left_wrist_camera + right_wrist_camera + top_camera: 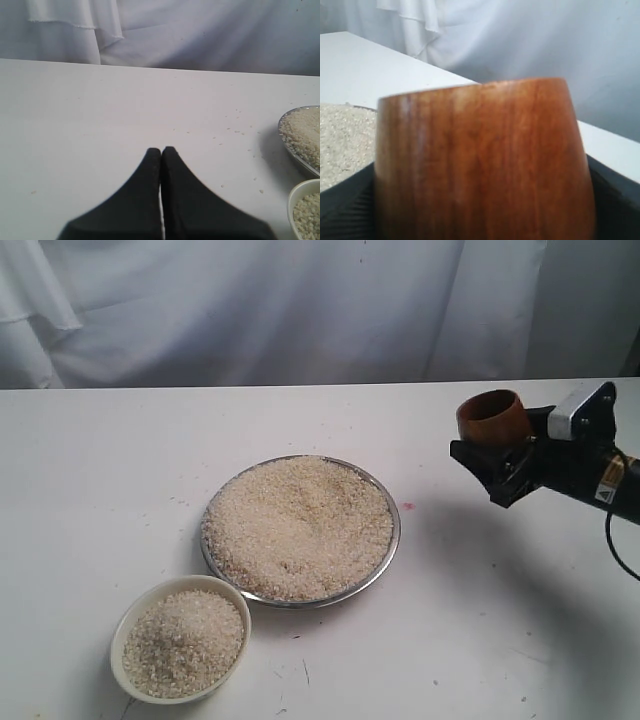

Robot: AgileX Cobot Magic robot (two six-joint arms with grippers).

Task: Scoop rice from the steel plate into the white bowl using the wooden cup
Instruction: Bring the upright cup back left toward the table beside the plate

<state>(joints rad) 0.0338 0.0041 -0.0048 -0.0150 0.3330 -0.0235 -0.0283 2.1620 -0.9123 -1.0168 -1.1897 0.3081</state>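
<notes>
At the right edge of the scene, the right gripper (pixel 505 455) grasps the wooden cup (pixel 493 418). Its jaws are clamped on the cup's lower sides, and the cup is upright, mouth up, held above the white table (pixel 100 490). No grains show at its dark mouth, though the inside is not fully in view. The steel plate (pixel 397 530) lies at the middle, well apart from the cup and to its left, covered nearly rim to rim by the rice (pixel 300 525). The white bowl (pixel 180 581) sits just beside the plate's near-left edge, already holding a good layer of grains.

The left gripper (pixel 161 151) has its fingers pressed together on nothing, over bare table left of the plate.

This looks like the approach to a scoop. The next move calls for carrying the cup left over the plate, tipping its mouth toward the heap and pushing it through the grains. The loaded cup must then be levelled before crossing to the bowl, which lies beyond the plate, so a steady carry matters.
</notes>
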